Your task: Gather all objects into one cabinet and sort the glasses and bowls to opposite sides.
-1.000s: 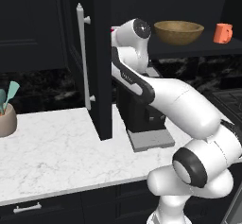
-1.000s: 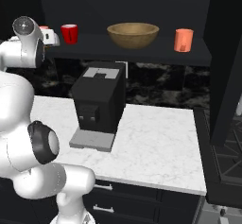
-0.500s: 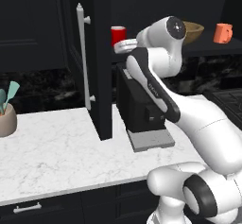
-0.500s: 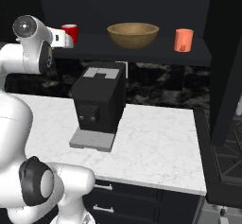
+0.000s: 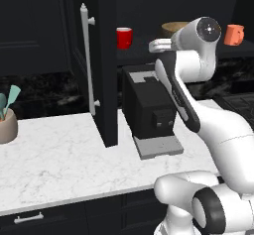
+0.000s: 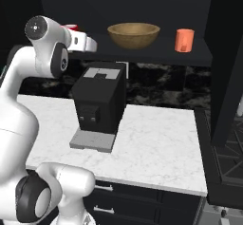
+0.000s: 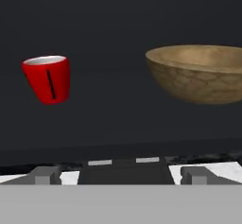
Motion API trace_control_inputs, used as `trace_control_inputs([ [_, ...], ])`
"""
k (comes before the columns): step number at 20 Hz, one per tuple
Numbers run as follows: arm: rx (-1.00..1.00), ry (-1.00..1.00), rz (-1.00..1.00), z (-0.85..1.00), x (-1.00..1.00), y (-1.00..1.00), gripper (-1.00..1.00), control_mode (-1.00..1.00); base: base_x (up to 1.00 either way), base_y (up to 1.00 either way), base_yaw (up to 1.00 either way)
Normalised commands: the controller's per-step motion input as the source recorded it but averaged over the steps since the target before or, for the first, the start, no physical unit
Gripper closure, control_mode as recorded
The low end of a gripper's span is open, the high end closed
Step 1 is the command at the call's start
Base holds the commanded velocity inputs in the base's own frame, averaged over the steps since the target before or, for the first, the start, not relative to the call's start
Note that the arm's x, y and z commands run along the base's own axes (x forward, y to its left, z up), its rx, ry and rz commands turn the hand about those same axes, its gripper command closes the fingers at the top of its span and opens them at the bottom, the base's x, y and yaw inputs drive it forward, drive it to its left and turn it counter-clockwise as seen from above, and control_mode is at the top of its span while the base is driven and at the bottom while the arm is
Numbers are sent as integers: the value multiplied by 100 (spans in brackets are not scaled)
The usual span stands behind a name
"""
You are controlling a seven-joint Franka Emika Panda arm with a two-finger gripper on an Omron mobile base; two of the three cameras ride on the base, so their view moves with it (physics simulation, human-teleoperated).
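On the dark shelf (image 6: 156, 53) of the open cabinet, a glossy red mug (image 5: 124, 37) stands at the left, a wide wooden bowl (image 6: 134, 34) in the middle and an orange cup (image 6: 184, 40) at the right. My gripper (image 7: 120, 175) is open and holds nothing. It hovers in front of the shelf above the coffee machine, between the red mug (image 7: 47, 79) and the bowl (image 7: 198, 74), apart from both. My arm hides most of the red mug in the right base view and part of the bowl (image 5: 173, 28) in the left base view.
The black coffee machine (image 6: 99, 105) stands on the white marble counter (image 5: 64, 164) right under the shelf. The tall black door with the silver bar handle (image 5: 88, 60) stands open to the left. A beige utensil pot (image 5: 7, 125) sits far left. A stove edge (image 6: 228, 162) lies at the right.
My arm has swung right along the shelf front. The red mug has come into sight in the left base view, and the arm now covers it in the right base view. The objects have not moved.
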Motion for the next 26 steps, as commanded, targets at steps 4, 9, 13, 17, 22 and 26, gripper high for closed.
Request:
trace_control_inputs([
  [4,0,0,-27,0,-3,-77,-100,-100,0,0,0],
  [9,0,1,-25,0,-1,-85,-100,-100,0,0,0],
  [13,0,1,-5,1,-15,-98,-100,-100,0,0,0],
  [17,3,0,7,0,-11,-91,-100,-100,0,0,0],
  [22,7,0,11,4,0,-76,-100,-100,0,0,0],
  [26,3,0,2,2,0,-67,-100,-100,0,0,0],
])
